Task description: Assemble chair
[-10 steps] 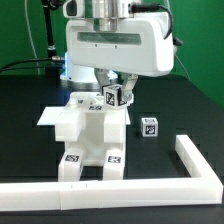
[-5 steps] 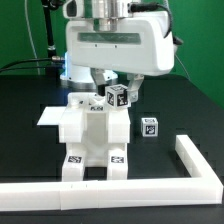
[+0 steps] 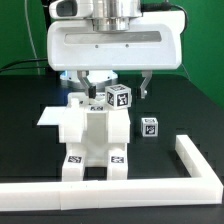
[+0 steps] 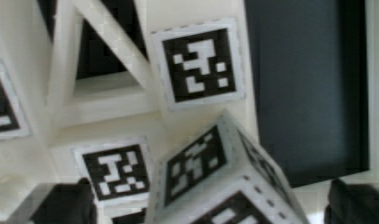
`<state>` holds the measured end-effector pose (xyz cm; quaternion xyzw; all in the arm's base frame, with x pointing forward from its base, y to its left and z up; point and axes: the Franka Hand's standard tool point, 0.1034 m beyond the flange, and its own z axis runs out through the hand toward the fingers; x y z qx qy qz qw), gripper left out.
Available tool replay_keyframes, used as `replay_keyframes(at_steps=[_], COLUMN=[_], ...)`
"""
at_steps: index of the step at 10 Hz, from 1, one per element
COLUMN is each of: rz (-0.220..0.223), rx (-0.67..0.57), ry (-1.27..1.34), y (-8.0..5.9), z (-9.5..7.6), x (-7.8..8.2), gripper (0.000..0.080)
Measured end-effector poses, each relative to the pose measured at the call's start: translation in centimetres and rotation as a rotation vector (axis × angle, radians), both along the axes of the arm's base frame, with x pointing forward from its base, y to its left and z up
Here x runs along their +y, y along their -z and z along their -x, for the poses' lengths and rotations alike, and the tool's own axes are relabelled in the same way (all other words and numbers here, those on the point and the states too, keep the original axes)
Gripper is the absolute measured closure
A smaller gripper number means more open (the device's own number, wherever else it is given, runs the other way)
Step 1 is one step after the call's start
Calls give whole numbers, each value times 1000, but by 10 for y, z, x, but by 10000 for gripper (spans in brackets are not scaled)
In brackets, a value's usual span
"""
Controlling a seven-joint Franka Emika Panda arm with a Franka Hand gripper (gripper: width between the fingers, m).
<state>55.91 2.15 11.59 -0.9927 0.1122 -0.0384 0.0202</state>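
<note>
You'll see the gripper [image 3: 116, 86] spread wide, holding nothing. Its fingers [image 3: 146, 85] flank the tagged cube [image 3: 118, 97] at the top of the chair [image 3: 92, 135] without touching it. The chair stands on the black table [image 3: 30, 100], just behind the white border rail [image 3: 190, 158].

Gripper [image 3: 115, 89]: wide white boxy housing, rounded corners, grey recessed band across front. Ribbed metallic wrist flange [image 3: 112, 9]. Grey metal fingers [image 3: 146, 86] with dark tips.

I am holding my gripper [image 3: 114, 86] low over the chair [image 3: 92, 135], jaws spread wide on either side of its cube-topped post [image 3: 118, 98]. A small tagged block [image 3: 149, 127] is sitting near the chair.
</note>
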Motion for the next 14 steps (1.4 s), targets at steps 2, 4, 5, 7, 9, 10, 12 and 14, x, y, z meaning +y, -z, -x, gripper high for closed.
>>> replay_keyframes(at_steps=[2, 4, 5, 7, 9, 10, 12, 14], rz=[14, 49, 47, 44, 30, 24, 11, -12], rx=[-5, -27, -24, -23, -19, -18, -14, -5], ry=[-165, -386, -346, -323, -163, -97, 32, 274], y=[0, -2, -2, -1, -1, -1, -1, -1], z=[0, -3, -3, -3, -3, -3, -3, -3], x=[0, 3, 2, 2, 2, 2, 2, 1], gripper=[151, 151, 238, 379, 514, 514, 514, 514])
